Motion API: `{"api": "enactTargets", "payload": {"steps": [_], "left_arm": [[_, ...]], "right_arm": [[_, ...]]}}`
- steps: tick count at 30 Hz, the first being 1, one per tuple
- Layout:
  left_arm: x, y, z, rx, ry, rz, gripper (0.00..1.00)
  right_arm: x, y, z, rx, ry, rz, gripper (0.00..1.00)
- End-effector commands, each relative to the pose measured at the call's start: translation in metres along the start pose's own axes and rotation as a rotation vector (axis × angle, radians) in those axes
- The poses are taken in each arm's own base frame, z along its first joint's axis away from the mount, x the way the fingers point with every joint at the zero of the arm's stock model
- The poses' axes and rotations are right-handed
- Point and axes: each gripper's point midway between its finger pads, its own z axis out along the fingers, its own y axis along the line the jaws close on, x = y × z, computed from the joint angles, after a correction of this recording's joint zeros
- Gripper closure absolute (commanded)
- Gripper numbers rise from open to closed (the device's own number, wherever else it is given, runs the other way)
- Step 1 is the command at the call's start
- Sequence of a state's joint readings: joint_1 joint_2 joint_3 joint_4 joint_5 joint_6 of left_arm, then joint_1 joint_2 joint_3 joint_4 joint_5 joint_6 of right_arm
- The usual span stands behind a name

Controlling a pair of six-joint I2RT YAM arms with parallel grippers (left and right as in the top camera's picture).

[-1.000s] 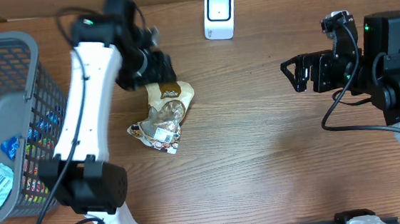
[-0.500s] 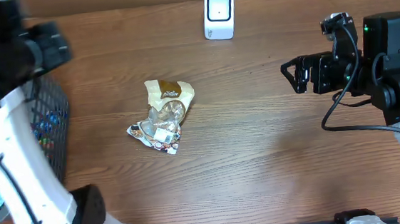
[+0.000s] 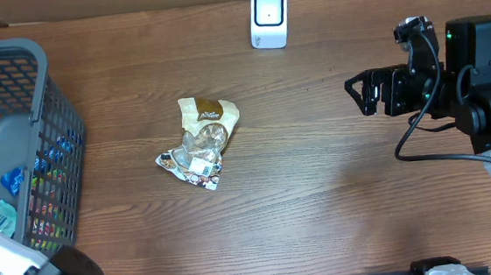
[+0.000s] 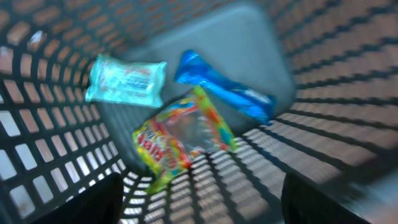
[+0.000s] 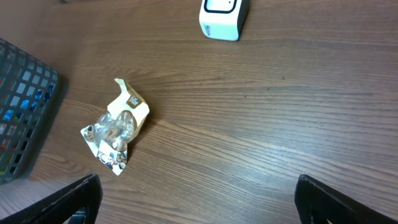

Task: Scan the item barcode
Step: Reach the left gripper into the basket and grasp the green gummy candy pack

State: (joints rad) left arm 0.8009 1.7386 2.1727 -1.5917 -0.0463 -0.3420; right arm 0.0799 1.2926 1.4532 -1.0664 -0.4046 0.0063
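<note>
Wood tabletop point(image 3: 339, 209): brown grain; it carries every item listed below.
Left arm point(image 3: 59, 273): a white link and a black joint show at the near left corner, just beside the basket. Its gripper is out of sight from overhead.
Left gripper point(image 4: 200, 193): its wrist camera looks down into the basket. The two dark fingers point(image 4: 93, 202) sit at the lower corners of that view, spread wide with nothing between them. The view is blurred.
Basket point(image 3: 11, 59): grey mesh, standing upright at the left edge of the table.
Basket contents: a teal packet point(image 4: 125, 79), a blue packet point(image 4: 227, 93) and a yellow-edged packet point(image 4: 180, 134) lie on the basket floor. The yellow-edged packet touches the blue one, and the teal one lies just beside them.
Snack bag point(image 3: 200, 141): the item to be scanned. It lies crumpled on bare wood, left of centre and well apart from the basket. Its cream-and-brown end points toward the far side and its clear end toward the near side. Whether a barcode faces up cannot be told. No gripper touches it.
Right gripper point(image 3: 354, 92): on the right side of the table, pointing left toward the centre. Its black fingers are spread wide and empty, well apart from the snack bag.
Scanner point(image 3: 268, 17): a white box with a pale, dark-rimmed face, standing at the far edge, beyond the snack bag and a little to its right.
</note>
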Motion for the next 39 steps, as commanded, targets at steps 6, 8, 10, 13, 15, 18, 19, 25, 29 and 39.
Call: {"api": "enactTargets", "payload": {"steps": [6,8,10,13,15,18,19,25,29,39], "left_arm": [[0.038,0.020,0.102,-0.078,0.178,-0.040,0.30],[0.050,0.024,0.123,-0.089,0.210,-0.040,0.30],[0.063,0.028,0.143,-0.103,0.236,-0.042,0.30],[0.080,0.033,0.170,-0.113,0.256,-0.040,0.28],[0.089,0.035,0.187,-0.109,0.254,-0.041,0.25],[0.102,0.036,0.210,-0.100,0.250,-0.041,0.08],[0.108,0.036,0.217,-0.088,0.252,-0.042,0.03],[0.132,0.040,0.238,-0.078,0.271,-0.045,0.16],[0.135,0.039,0.239,-0.069,0.278,-0.047,0.85],[0.082,-0.005,0.191,0.110,0.244,-0.063,0.96]], "right_arm": [[-0.010,0.004,-0.006,-0.010,-0.034,-0.017,0.00],[-0.010,0.004,-0.006,-0.010,-0.034,-0.017,0.00],[-0.010,0.004,-0.006,-0.010,-0.034,-0.017,0.00],[-0.010,0.004,-0.006,-0.010,-0.034,-0.017,0.00],[-0.011,0.004,-0.006,-0.010,-0.034,-0.017,0.00],[-0.010,0.004,-0.006,-0.010,-0.034,-0.017,0.00],[-0.010,0.004,-0.006,-0.010,-0.034,-0.017,0.00],[-0.010,0.004,-0.006,-0.010,-0.033,-0.016,0.00],[-0.010,0.004,-0.006,-0.010,-0.033,-0.016,0.00],[-0.010,0.004,-0.006,-0.010,-0.030,-0.015,0.00]]}}
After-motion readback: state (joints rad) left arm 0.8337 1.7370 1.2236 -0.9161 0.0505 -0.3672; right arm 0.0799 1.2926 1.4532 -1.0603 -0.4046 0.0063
